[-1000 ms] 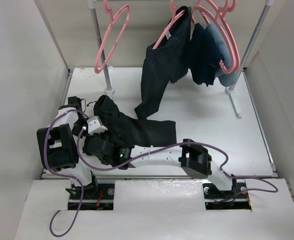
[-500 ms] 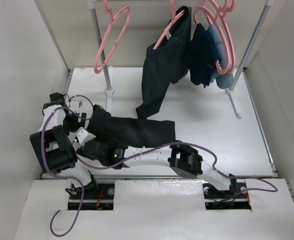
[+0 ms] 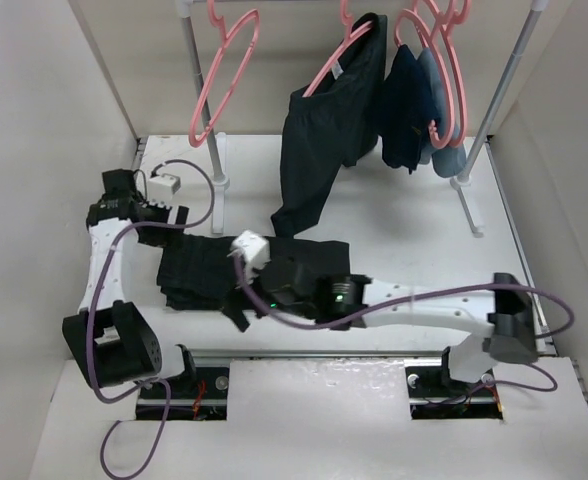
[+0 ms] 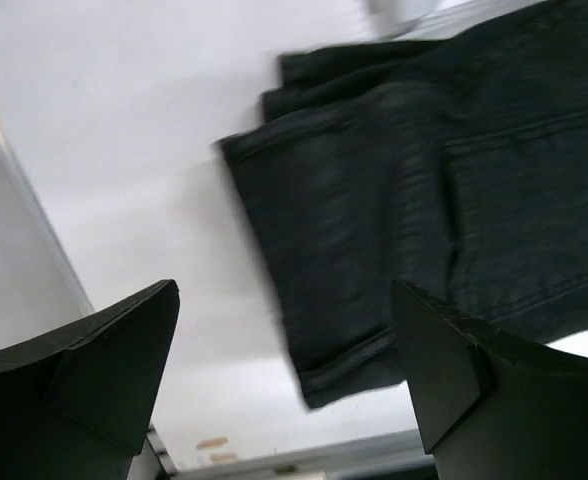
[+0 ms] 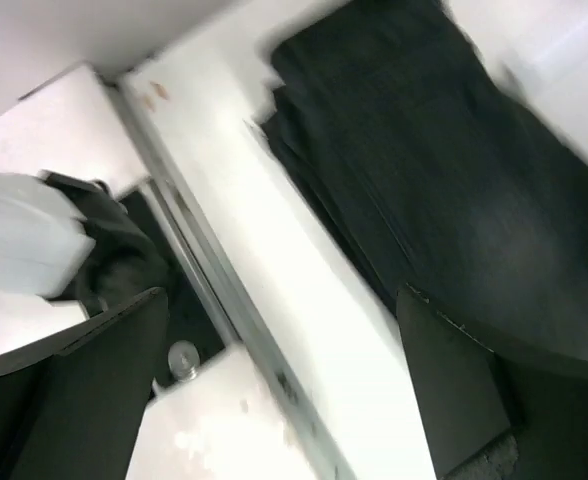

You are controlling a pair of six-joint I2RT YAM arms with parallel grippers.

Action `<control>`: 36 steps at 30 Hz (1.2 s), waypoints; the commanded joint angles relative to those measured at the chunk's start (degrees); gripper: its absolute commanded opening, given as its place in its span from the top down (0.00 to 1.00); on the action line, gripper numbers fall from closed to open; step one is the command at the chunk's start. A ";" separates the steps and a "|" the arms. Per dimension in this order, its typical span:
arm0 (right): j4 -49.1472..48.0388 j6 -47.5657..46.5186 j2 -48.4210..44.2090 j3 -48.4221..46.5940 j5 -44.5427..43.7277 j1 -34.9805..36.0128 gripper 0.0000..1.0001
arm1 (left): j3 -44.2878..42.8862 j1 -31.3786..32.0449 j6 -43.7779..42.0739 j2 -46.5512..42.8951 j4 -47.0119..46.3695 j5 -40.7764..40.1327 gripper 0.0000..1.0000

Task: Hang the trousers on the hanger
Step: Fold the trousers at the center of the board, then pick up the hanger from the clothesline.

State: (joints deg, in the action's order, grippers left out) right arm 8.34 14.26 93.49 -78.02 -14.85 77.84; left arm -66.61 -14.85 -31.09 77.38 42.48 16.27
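Trousers [image 3: 199, 272] lay flat on the table [image 3: 404, 250], left of centre near the front edge. They were folded over on themselves into a thick dark oblong; layered edges and a stitched hem showed at the left end in the left wrist view. No part of them was lifted or bunched, and nothing gripped them. Left gripper [image 4: 284, 300] hung clear above that hemmed end, fingers spread wide with only cloth and bare table showing between them, so released. Right gripper [image 5: 282, 295] was likewise splayed and empty, poised over the near long edge of the fold beside the front rail. From the top view the right arm [image 3: 414, 305] reached across the right half of the garment and hid it. At the back stood the rack [image 3: 501, 95]. One pink hanger [image 3: 200, 134] hung bare at its left end, well apart from the trousers, and by my reading that was the one to fill. Further right, other hangers carried a black garment [image 3: 324, 140], its lower end trailing to the table, and the navy and pale-blue clothes [image 3: 409, 110]. Judgement: folding and laying-out looked complete. Left to do was all the hanging proper, namely re-gripping the fold, carrying it to the bare hanger, and draping it over the hanger bar. Perhaps a third of the way, no more.
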 commanded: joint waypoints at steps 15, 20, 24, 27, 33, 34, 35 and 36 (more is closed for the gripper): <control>1.33 34.16 -3.59 27.05 3.07 -37.84 0.89 | 28.00 13.71 4.46 5.50 -20.84 -35.69 0.19; 1.33 37.07 -0.59 27.66 7.56 -43.74 0.96 | 29.79 16.43 4.37 5.50 -23.68 -35.00 0.19; 6.05 34.52 -4.10 27.75 3.96 -42.95 0.93 | 23.82 16.43 2.98 -6.93 -18.24 -29.39 0.19; 9.67 31.89 -9.02 25.21 0.45 -40.59 0.74 | 13.90 13.19 0.16 -14.61 -11.12 -21.64 0.19; 14.16 25.47 -15.71 21.77 -3.77 -36.53 0.45 | -6.72 11.60 3.38 -22.44 -5.22 -14.12 0.21; 14.68 25.46 -15.71 20.64 -4.74 -35.14 0.42 | -9.74 11.60 4.62 -23.15 -5.21 -11.47 0.19; 15.30 24.51 -15.71 20.02 -4.75 -35.13 0.40 | -12.64 11.60 5.68 -24.55 -5.21 -8.65 0.15; 16.09 23.63 -15.71 20.01 -4.75 -34.61 0.36 | -17.80 11.60 6.91 -25.17 -6.00 -2.97 0.12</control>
State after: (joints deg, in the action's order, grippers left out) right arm 20.99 41.71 78.19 -55.81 -16.36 42.15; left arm -76.05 -3.22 -27.94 55.11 34.26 0.95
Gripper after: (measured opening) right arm 0.622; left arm 0.868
